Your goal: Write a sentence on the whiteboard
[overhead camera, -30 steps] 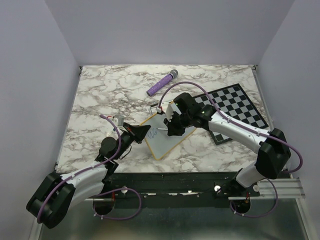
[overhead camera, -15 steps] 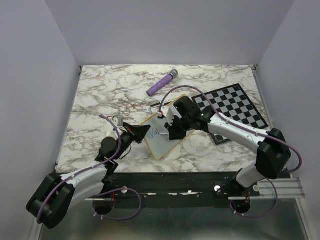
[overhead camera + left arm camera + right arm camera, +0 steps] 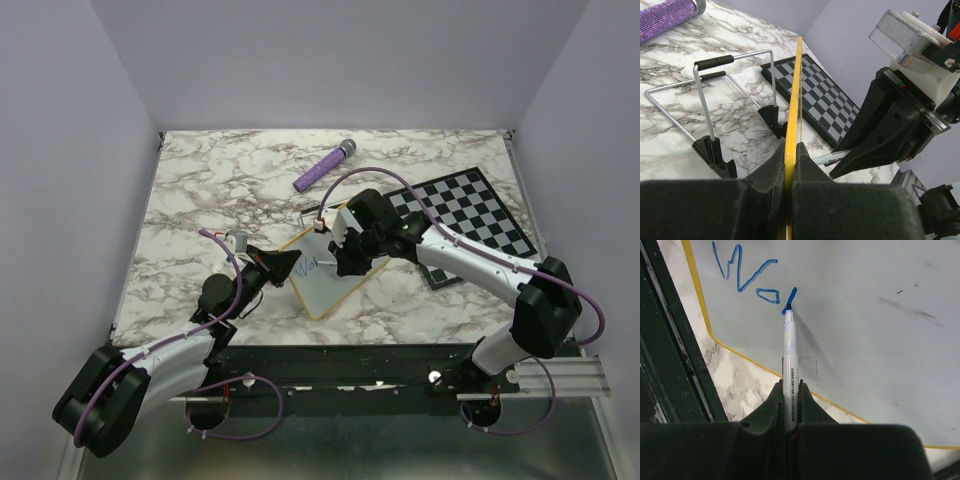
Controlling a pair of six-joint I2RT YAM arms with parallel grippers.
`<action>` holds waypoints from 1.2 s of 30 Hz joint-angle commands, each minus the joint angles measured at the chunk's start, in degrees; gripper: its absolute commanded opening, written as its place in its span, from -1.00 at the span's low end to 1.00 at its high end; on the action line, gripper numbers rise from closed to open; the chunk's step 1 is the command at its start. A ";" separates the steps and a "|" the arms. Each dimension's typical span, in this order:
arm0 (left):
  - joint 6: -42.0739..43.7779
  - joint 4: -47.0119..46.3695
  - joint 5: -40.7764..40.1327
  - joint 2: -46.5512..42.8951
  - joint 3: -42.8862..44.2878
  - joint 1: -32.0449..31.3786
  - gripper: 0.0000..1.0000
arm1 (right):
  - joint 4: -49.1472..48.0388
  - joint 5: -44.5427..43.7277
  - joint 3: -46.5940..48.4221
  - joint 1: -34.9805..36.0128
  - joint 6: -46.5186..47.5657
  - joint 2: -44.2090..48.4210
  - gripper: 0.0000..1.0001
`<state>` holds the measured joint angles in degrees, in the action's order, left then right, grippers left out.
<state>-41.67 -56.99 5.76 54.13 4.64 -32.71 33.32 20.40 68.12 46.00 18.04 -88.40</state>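
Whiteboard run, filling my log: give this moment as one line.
left gripper: shut on whiteboard frame | right gripper: shut on marker | tip: on whiteboard | sentence: "Wo" plus one stroke

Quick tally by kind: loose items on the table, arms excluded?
whiteboard: 1
marker: 1
chessboard: 1
purple microphone: 1
wire stand: 1
Total: 5
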 commanded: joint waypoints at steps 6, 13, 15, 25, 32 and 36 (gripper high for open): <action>0.71 -2.86 0.48 0.54 -0.34 -0.25 -1.00 | -0.89 -2.47 2.20 -1.96 -1.16 0.16 -0.99; 0.63 -2.95 0.48 0.63 -0.34 -0.25 -1.00 | -0.80 2.52 1.05 -3.55 0.23 2.09 -0.99; 0.71 -3.04 0.48 0.63 -0.34 -0.25 -1.00 | 0.07 6.74 0.88 -3.55 1.72 2.62 -0.99; 0.62 -3.48 0.57 1.24 -0.16 -0.25 -1.00 | 1.48 10.01 1.23 -2.58 2.70 0.07 -0.99; 0.71 -3.65 0.57 1.42 -0.16 -0.25 -1.00 | 1.92 8.78 1.67 -1.88 2.61 -1.77 -0.99; 0.63 -3.92 0.74 1.77 -0.07 -0.25 -1.00 | 2.01 8.07 2.11 -1.53 2.35 -2.39 -0.99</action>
<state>-41.85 -58.57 5.78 55.48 4.64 -32.73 33.89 28.38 68.73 43.90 19.99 -89.65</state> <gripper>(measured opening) 0.070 0.137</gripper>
